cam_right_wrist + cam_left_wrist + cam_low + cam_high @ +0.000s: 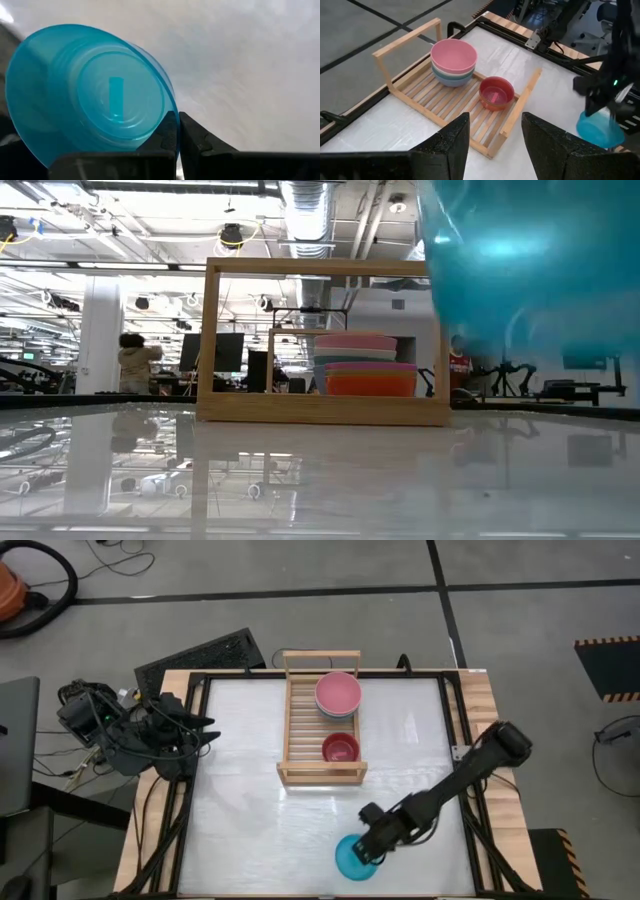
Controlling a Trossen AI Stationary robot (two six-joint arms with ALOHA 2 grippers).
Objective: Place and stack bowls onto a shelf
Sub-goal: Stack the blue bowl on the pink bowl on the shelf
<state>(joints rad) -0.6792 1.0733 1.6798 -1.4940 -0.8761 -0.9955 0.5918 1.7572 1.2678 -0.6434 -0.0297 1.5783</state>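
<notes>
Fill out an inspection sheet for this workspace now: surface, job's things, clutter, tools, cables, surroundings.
Surface: white tabletop, glossy, black-framed.
Job's things: wooden shelf holds a pink-topped bowl stack and an orange-red bowl; cyan bowl at the near edge, tilted.
Clutter: nothing seen on the table.
Tools: right tool shut on the cyan bowl's rim; left tool open, parked at the left edge.
Cables: bundles beside the left arm; loose cable on the floor.
Surroundings: grey floor, black panel behind the table, a person far off.
</notes>
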